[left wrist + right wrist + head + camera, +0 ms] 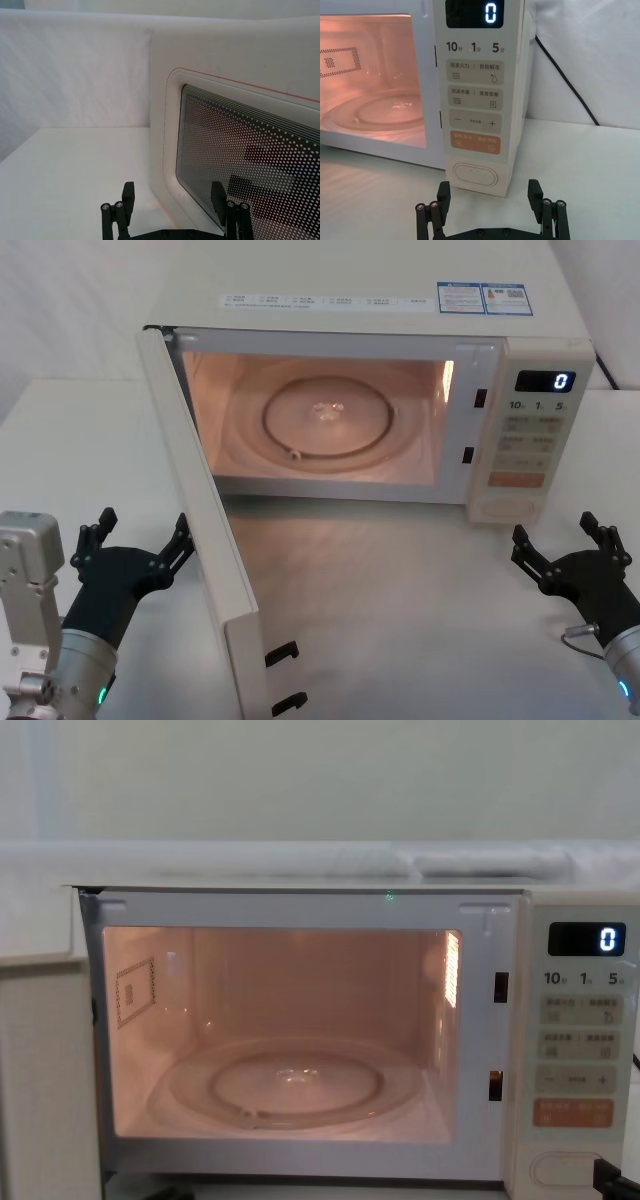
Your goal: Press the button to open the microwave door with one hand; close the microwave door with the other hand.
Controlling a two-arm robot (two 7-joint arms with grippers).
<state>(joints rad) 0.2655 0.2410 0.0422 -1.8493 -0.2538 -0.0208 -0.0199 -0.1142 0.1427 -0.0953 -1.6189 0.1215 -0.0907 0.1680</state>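
Closing the microwave door (205, 530) looks like the step in hand: it stands swung wide, the lit oven (340, 420) bare. The left hand (135, 550), fingers spread and empty, sits just beside the door's outer face; it should push flat near the free edge, low and steadily, until the latch catches. The right hand (570, 545), also spread and empty, waits near the button (476, 176).

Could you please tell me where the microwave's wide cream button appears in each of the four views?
Head view: button at the control panel's foot, right of centre.
Left wrist view: not in it.
Right wrist view: lower centre, above the right gripper.
Chest view: bottom right corner.
Shared landmark: digital display showing 0.
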